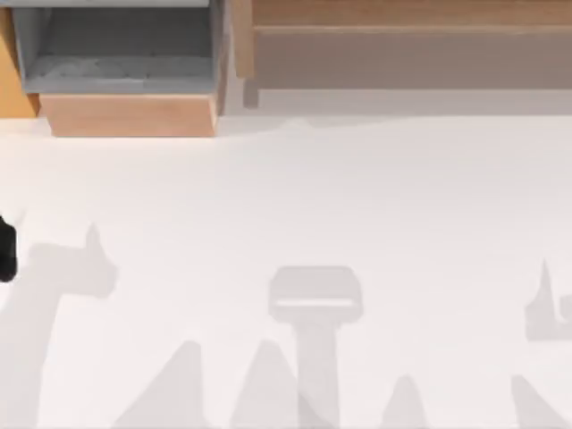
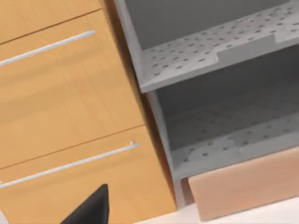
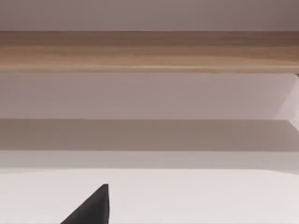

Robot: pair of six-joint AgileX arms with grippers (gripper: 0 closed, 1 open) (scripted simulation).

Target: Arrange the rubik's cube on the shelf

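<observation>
No rubik's cube is on the white surface (image 1: 295, 197) or the shelf (image 1: 402, 13); step unclear. Left gripper (image 1: 5, 250) is at the left edge, its state untellable. Next: locate the cube.

**A:** What does the robot's body look like?

**B:** Little is visible. The left arm (image 1: 5, 250) appears as a rounded, matte black form at the top view's left edge.

**A:** And the grippers?

**B:** Each wrist view shows one plain black pointed wedge: left gripper (image 2: 91, 207), right gripper (image 3: 91, 207).
</observation>
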